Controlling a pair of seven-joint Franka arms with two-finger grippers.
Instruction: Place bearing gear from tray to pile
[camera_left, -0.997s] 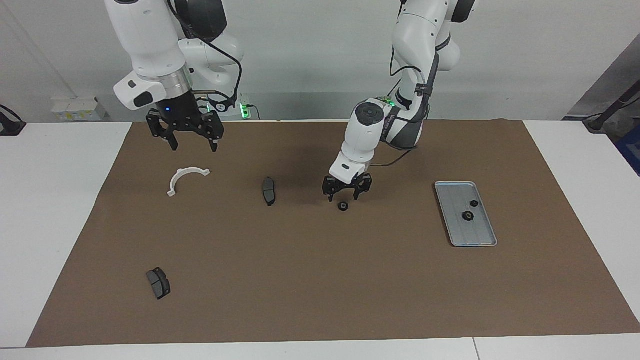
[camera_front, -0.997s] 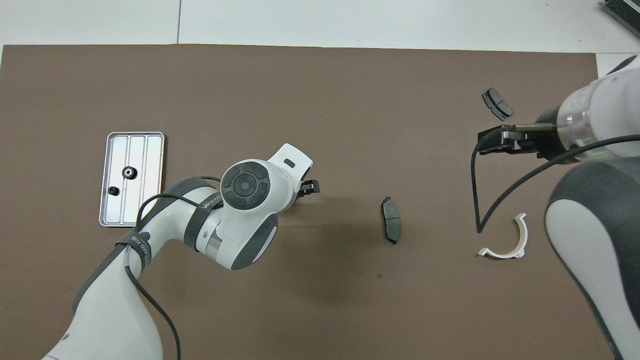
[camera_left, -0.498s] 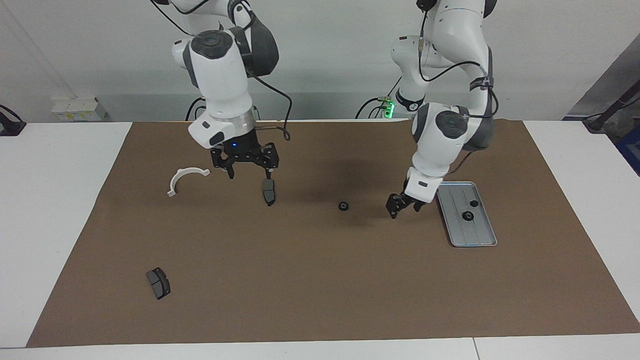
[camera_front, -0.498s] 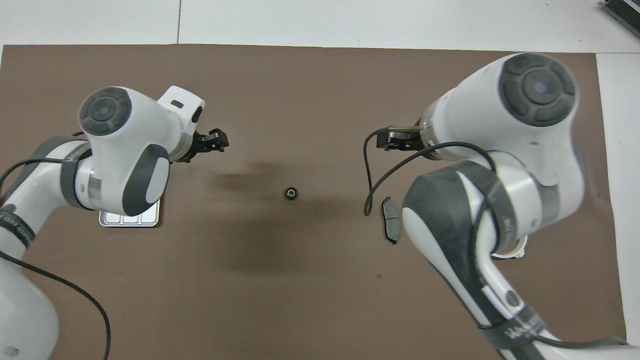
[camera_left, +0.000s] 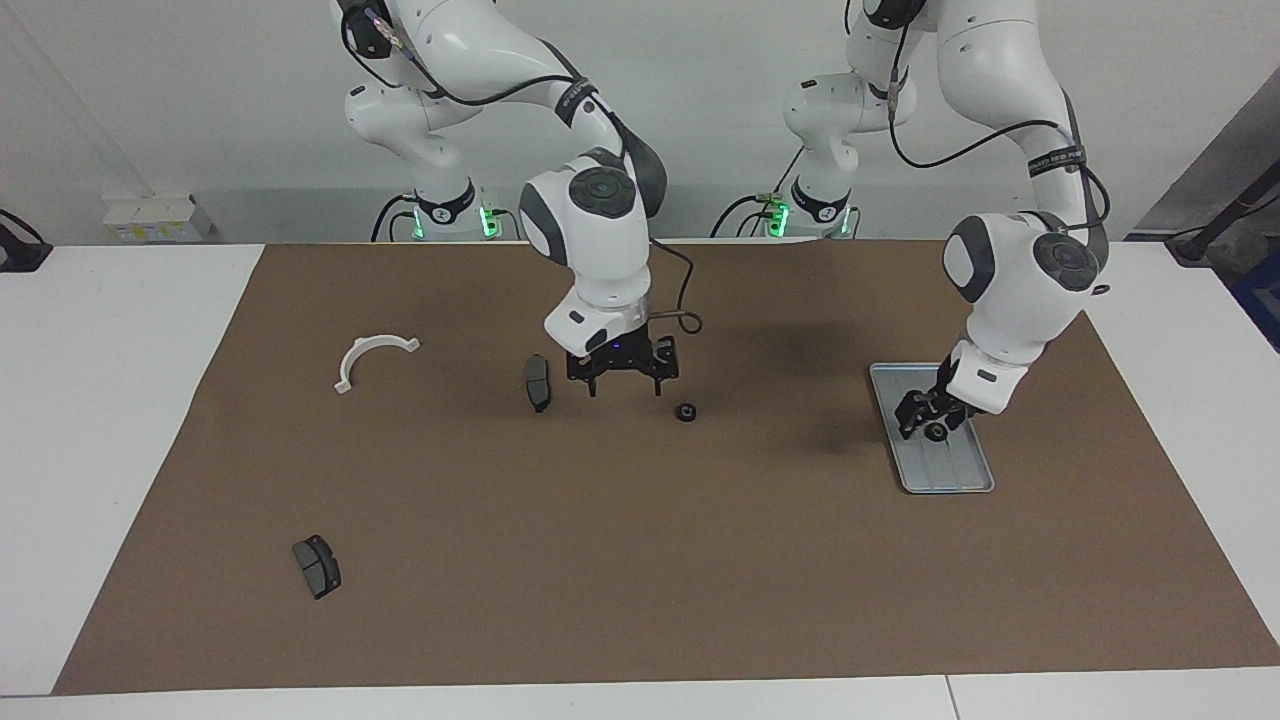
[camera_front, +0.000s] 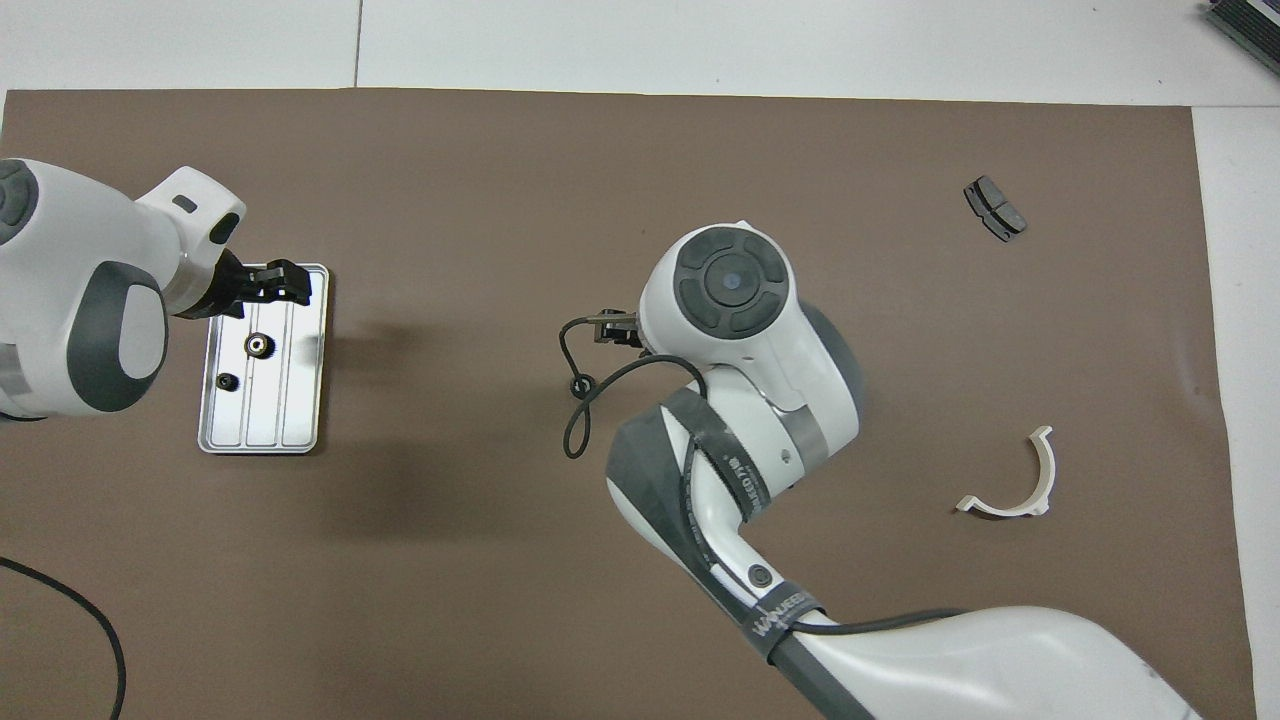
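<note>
Facing view: left claw (camera_left: 930, 420) low over tray (camera_left: 960, 478), jaw state unclear, apparently after a tray gear (camera_front: 258, 345). Right claw (camera_left: 622, 385) empty, spread wide beside loose gear (camera_left: 686, 412), likely for relay toward brake pad (camera_left: 537, 382).

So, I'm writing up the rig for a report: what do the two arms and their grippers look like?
Both arms have glossy white shells with dark grey joint bands and round dark grey caps. A loose black cable runs along each. The left gripper and right gripper are small, black and two-fingered. Green lights glow at both bases, and a grey strap near the right arm's elbow carries white lettering.
</note>
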